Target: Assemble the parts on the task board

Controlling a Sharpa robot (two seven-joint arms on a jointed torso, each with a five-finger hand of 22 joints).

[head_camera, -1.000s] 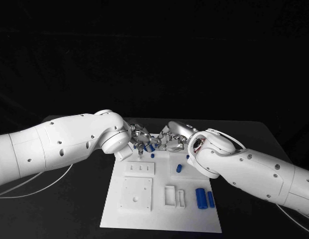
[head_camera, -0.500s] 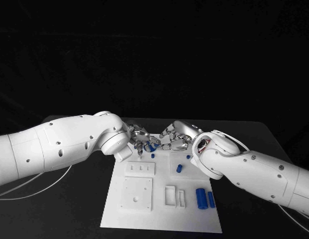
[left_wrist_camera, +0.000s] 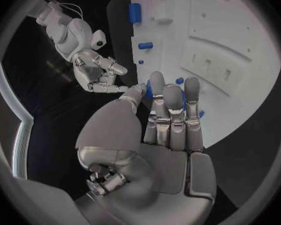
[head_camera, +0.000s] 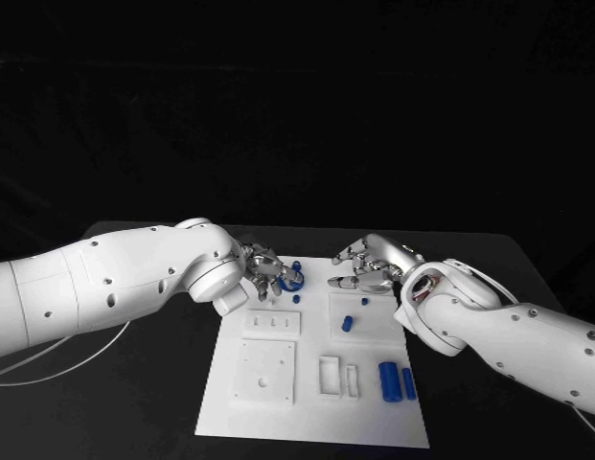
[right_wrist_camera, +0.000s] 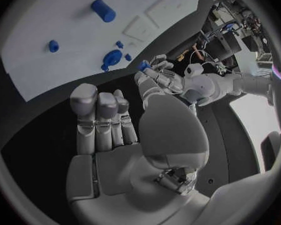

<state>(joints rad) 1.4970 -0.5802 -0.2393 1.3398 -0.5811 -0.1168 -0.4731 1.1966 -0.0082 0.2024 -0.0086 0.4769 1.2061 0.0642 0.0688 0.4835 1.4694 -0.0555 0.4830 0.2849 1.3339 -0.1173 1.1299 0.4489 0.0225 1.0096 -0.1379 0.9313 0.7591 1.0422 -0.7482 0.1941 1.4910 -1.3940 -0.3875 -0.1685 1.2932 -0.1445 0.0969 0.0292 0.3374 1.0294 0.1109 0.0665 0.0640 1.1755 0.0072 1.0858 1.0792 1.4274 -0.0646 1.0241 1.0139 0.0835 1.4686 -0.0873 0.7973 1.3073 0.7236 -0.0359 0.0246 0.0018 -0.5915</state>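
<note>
— At the far edge of the task board (head_camera: 311, 402): item?
— Blue part (head_camera: 291, 281), pinched in left hand (head_camera: 263, 271) fingertips.
— Right hand (head_camera: 371, 268)?
— Just beside, fingers apart, empty; left hand nearer the part.

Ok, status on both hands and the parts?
Left hand pinching a blue part over the board. Right hand open, empty. Nothing in the way.
</note>
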